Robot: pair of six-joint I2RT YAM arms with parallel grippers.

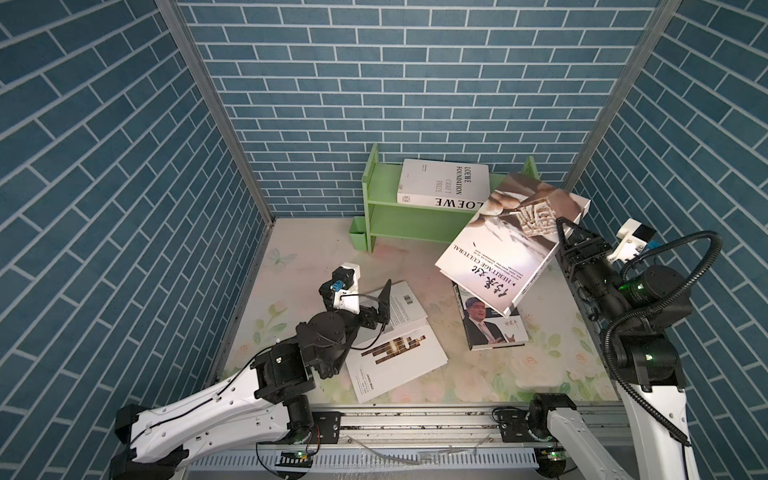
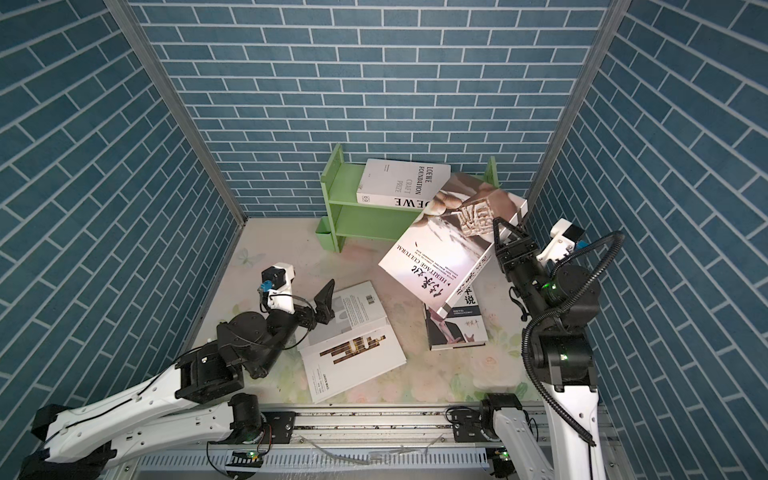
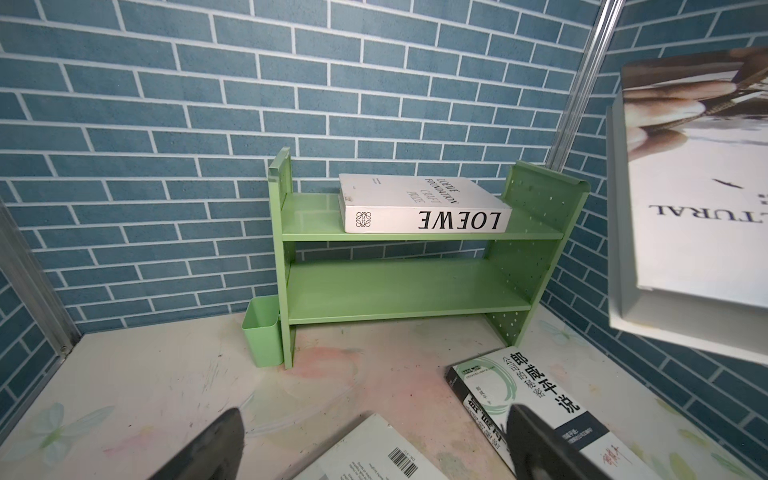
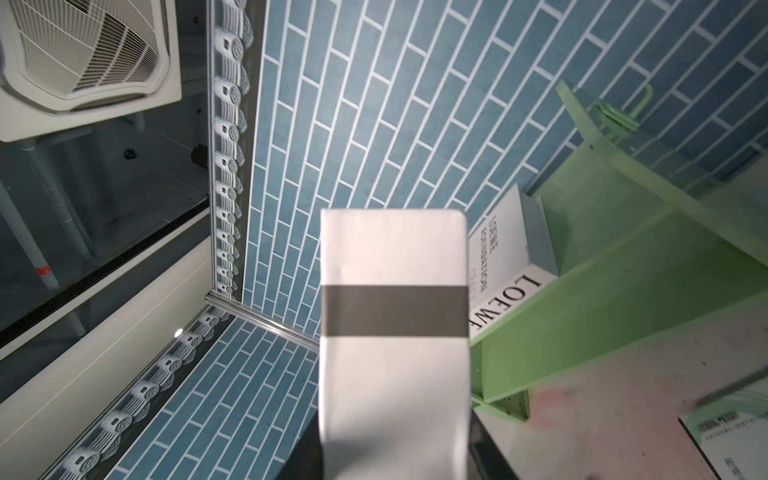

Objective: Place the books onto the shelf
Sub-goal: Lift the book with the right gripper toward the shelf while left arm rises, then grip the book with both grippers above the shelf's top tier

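The light green shelf (image 1: 415,216) (image 3: 399,291) stands at the back wall. A white LOEWE book (image 1: 442,183) (image 3: 424,212) lies flat on its top tier. My right gripper (image 1: 567,235) (image 2: 505,235) is shut on the edge of a large HERITAGE CULTURAL book (image 1: 498,245) (image 4: 395,311), held tilted in the air before the shelf's right end. Below it a portrait book (image 1: 492,324) lies on the table. My left gripper (image 1: 380,301) (image 3: 374,449) hovers open over a barcode book (image 1: 405,307), which overlaps another white book (image 1: 395,361).
A small green cup (image 1: 358,235) (image 3: 262,332) hangs by the shelf's left foot. Blue brick walls close in the back and both sides. A metal rail (image 1: 415,419) runs along the table's front edge.
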